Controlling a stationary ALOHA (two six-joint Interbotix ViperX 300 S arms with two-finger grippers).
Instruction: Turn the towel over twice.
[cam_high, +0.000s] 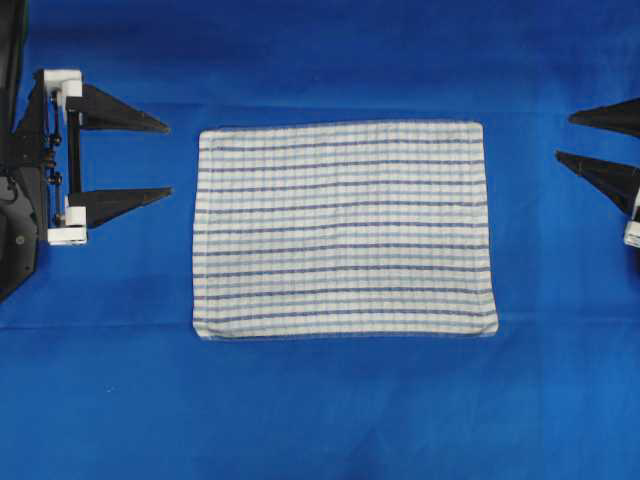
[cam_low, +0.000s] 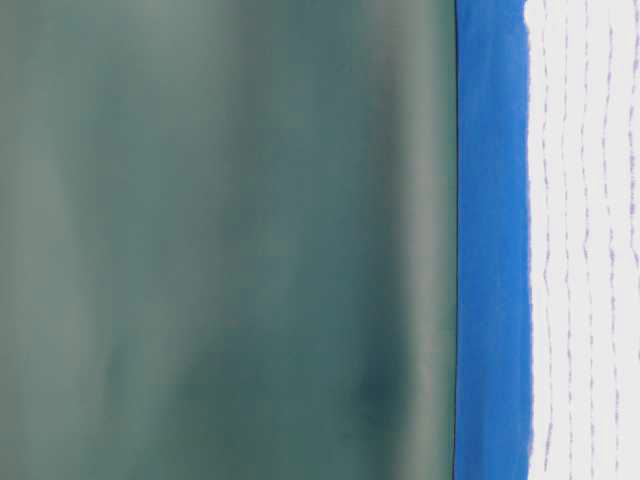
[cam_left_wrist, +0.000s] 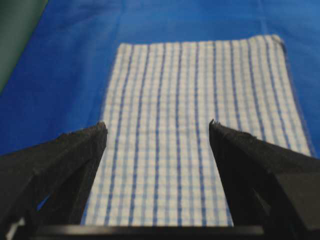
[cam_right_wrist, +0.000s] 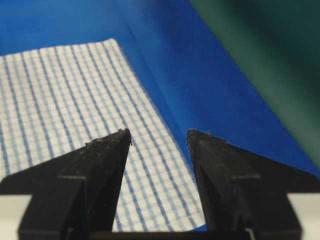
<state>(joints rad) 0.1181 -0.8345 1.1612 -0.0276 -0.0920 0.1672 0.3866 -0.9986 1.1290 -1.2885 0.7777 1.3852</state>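
On your left in the overhead view, the left gripper (cam_high: 168, 158) stands with its two black fingers spread wide and nothing between them, tips pointing at the short left edge of the towel (cam_high: 345, 230) but well short of touching it. From the left wrist camera you look out between those fingers (cam_left_wrist: 75, 155) straight down the length of the striped cloth. The towel lies flat and fully spread in the middle of the blue table cloth (cam_high: 320, 410), long sides running left to right, all four corners showing and no fold or wrinkle to catch. Expect it to be light, thin and limp: it will sag and drape once lifted, and a single pinch in the middle of an edge will likely let the corners flop and bunch. You will do better to take it at two corners of one long edge, one claw each, pinching down into the fabric so you do not gather the table cloth beneath. On your right, the right gripper (cam_high: 560, 138) is likewise gaping and empty, hanging off the towel's right edge; its wrist view puts the near right corner of the towel just under its fingers (cam_right_wrist: 107, 165).
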